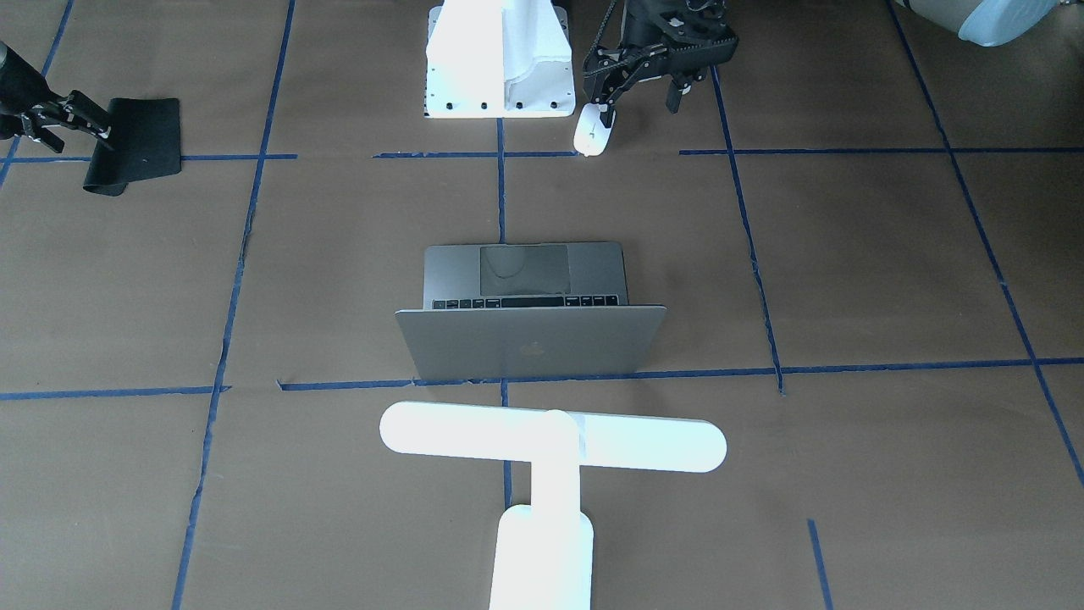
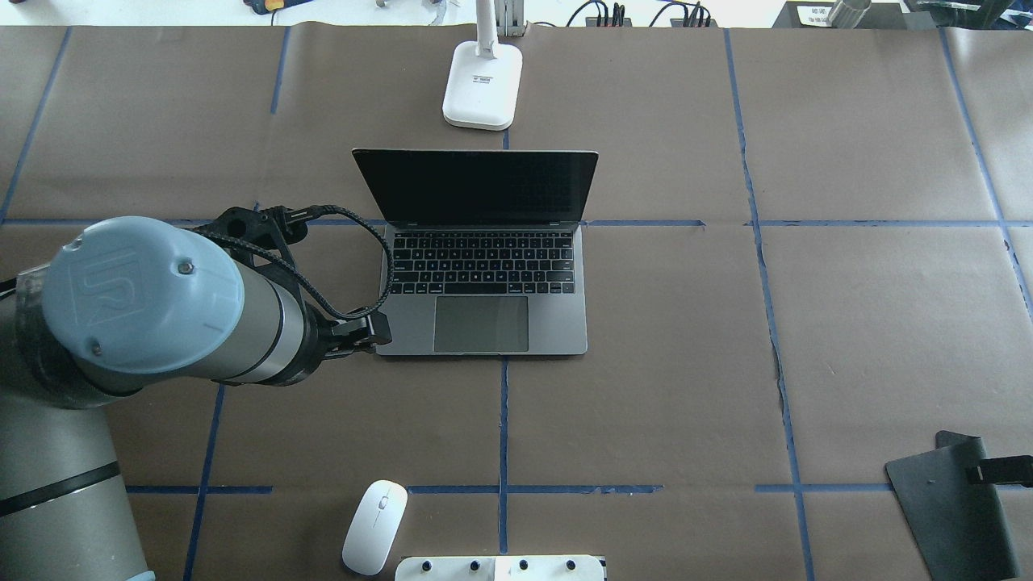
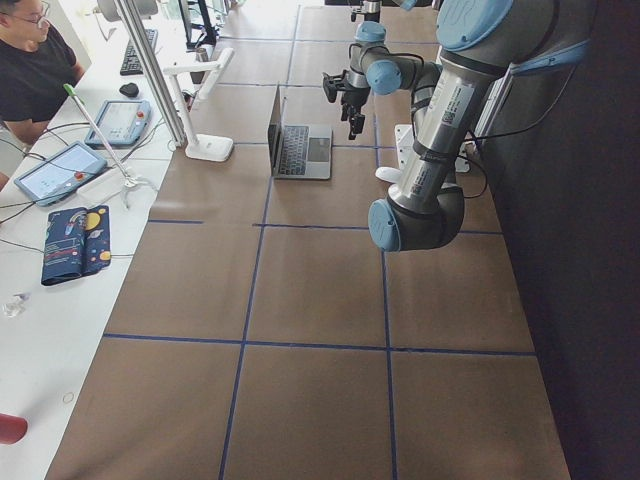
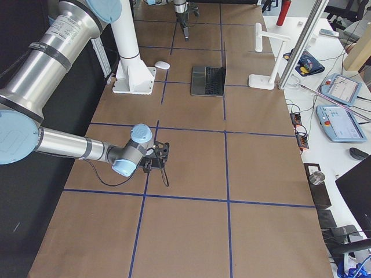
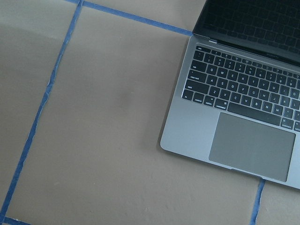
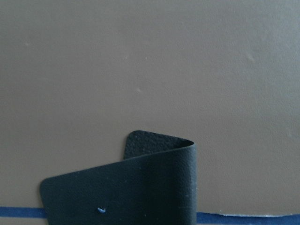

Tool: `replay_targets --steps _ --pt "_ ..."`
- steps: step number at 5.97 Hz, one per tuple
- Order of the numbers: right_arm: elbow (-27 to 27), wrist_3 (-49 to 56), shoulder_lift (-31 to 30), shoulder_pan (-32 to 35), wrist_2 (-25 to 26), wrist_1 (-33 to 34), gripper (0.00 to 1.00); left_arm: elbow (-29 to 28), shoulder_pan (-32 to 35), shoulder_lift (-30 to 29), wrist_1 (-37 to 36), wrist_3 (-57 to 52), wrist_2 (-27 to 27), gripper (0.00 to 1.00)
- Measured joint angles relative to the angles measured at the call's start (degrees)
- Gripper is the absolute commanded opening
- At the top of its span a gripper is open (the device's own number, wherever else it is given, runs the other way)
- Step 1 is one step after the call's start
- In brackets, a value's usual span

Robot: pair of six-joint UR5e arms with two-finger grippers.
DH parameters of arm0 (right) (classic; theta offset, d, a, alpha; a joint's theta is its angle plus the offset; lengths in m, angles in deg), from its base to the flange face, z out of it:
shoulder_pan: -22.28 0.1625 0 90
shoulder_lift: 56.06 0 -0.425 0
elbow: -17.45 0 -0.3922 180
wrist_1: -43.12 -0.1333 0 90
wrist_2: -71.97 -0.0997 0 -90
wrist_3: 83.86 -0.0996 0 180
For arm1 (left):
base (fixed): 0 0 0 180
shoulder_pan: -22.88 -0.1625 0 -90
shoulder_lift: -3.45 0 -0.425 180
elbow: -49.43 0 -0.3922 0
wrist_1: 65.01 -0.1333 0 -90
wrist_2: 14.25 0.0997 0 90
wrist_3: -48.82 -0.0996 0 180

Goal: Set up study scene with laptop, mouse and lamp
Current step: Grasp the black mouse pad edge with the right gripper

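Note:
The laptop (image 2: 484, 266) stands open at the table's middle, its lid (image 1: 529, 343) facing the lamp (image 1: 550, 440). The lamp's base (image 2: 482, 85) is behind the laptop. The white mouse (image 2: 374, 524) lies near the robot's base, also in the front view (image 1: 593, 131). My left gripper (image 1: 641, 100) is open and empty, raised above the table beside the laptop's left front corner (image 5: 187, 140). My right gripper (image 1: 100, 129) is open just above the edge of a black mat (image 1: 144, 135), which curls over itself (image 6: 140, 192) at the table's right end.
A white trapezoidal block with bolt holes (image 1: 500, 59) stands at the robot's base, right beside the mouse. Blue tape lines cross the brown paper cover. Tablets and a person are at a side table (image 3: 60, 170) beyond the lamp.

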Motion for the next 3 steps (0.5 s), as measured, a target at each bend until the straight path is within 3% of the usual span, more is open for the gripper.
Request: replay_targets --steps 2,3 --pt "-1.3 0.0 0.0 -3.5 0.5 0.0 0.97 0.0 -0.1 0.1 0.1 -0.2 0.0 1.00" --pt "-1.6 -0.1 0.1 -4.6 0.7 0.0 0.80 0.0 -0.1 0.1 0.1 -0.2 0.0 1.00"
